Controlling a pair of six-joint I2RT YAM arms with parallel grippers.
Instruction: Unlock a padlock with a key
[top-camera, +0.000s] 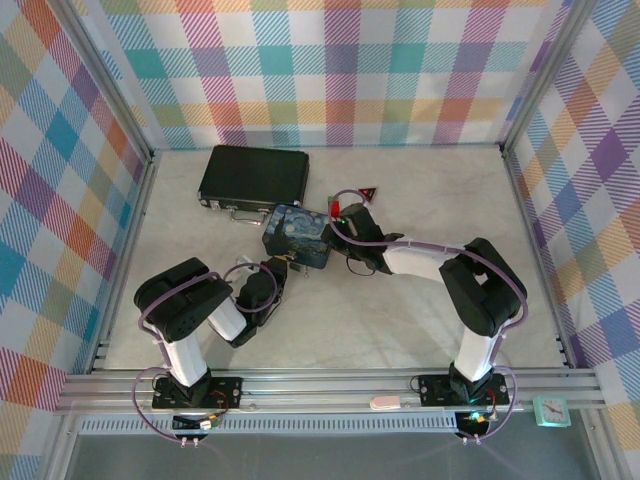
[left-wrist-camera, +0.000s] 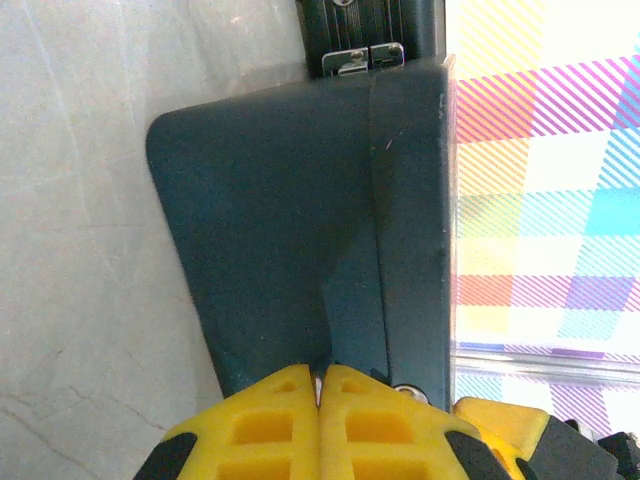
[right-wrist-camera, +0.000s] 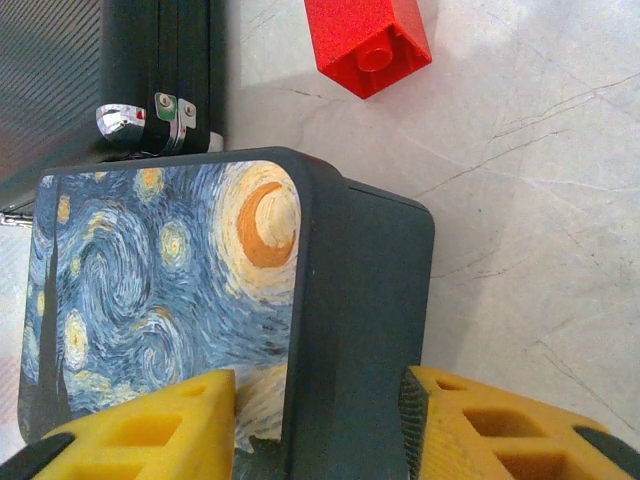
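The blue painted tin stands in the middle of the table, in front of the black briefcase. My right gripper is closed across it, one finger on the painted lid and the other on the dark side. My left gripper is shut right against the tin's dark side, with a thin pale metal sliver, the key, pinched between its fingertips. A small silvery round part peeks out at the tin's edge beside my finger; I cannot tell whether it is the padlock.
The black briefcase lies just behind the tin, its latches facing it. A red block and a small triangular piece sit behind my right gripper. Plaid walls enclose the table on three sides.
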